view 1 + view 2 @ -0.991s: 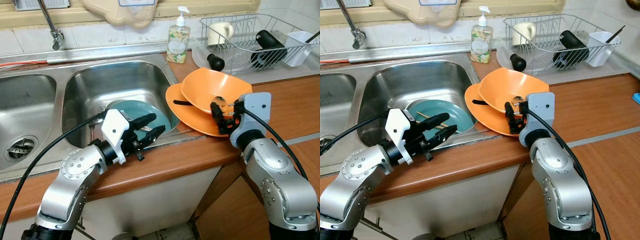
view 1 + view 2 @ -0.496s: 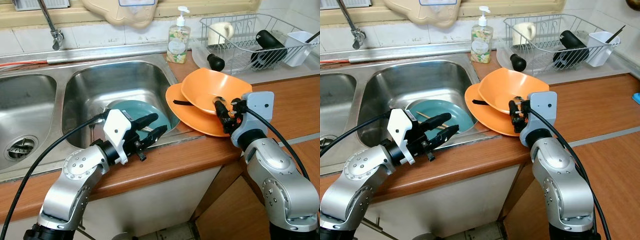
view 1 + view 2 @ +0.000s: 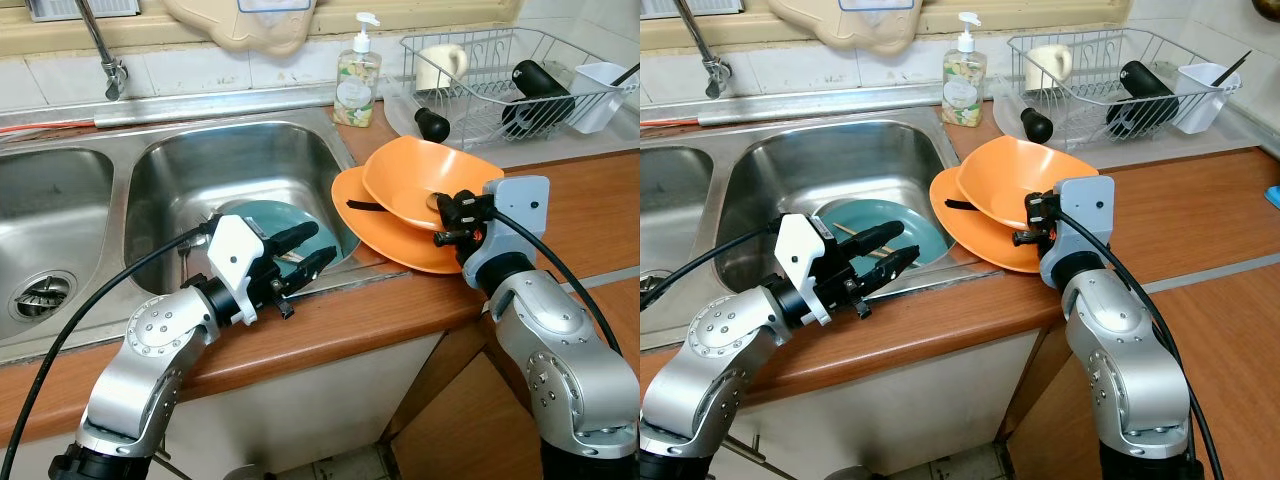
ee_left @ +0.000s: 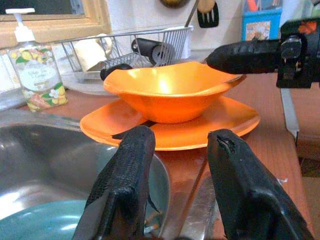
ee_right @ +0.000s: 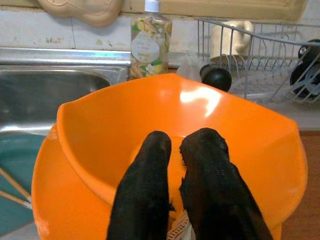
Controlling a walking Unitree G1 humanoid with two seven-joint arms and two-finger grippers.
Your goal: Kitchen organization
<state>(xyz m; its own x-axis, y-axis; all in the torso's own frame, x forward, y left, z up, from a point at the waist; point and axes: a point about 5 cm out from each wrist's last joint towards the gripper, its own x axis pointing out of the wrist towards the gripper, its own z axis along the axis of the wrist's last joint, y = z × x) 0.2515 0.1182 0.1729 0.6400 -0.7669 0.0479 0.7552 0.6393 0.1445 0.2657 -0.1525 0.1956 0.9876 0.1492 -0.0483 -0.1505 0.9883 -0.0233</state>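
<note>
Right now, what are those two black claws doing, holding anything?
Left gripper: open, holding nothing, at the sink's front edge above the teal plate.
Right gripper: fingers nearly together over the orange bowl; whether it grips anything cannot be told.

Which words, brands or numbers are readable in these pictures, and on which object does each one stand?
None can be read for certain.
Soap bottle: its floral label carries print, too blurred to read.
Blue box behind the dish rack: a picture label, too small to read.

Orange bowl (image 3: 425,181) on orange plate (image 3: 385,232); teal plate (image 3: 272,223); floral-patterned soap bottle (image 3: 356,78).
</note>
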